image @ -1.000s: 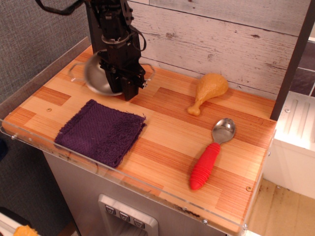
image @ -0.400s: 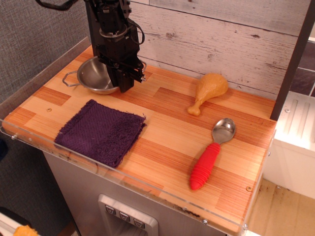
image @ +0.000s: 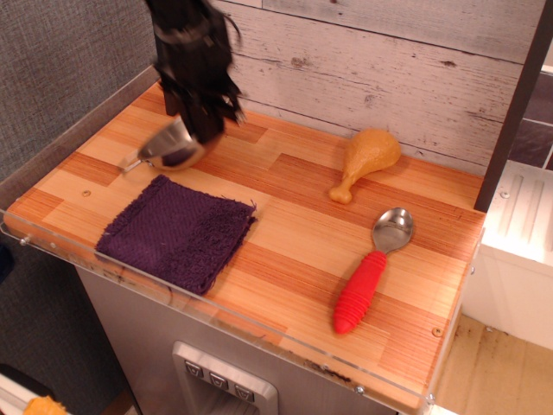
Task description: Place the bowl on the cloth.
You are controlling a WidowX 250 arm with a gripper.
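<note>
The shiny steel bowl (image: 169, 150) hangs tilted and blurred above the wooden counter, just behind the back edge of the dark purple cloth (image: 177, 231). One wire handle shows at its left. My black gripper (image: 200, 128) is over the bowl's right rim and is shut on it, lifting it off the counter. The cloth lies flat at the front left with nothing on it.
A yellow toy chicken drumstick (image: 367, 161) lies at the back right. A metal spoon with a red ribbed handle (image: 370, 280) lies at the front right. A clear plastic lip (image: 216, 316) runs along the counter's front edge. A plank wall stands behind.
The bowl sat flat on the counter under my gripper. Now it is lifted and tilted, and my gripper has risen.
</note>
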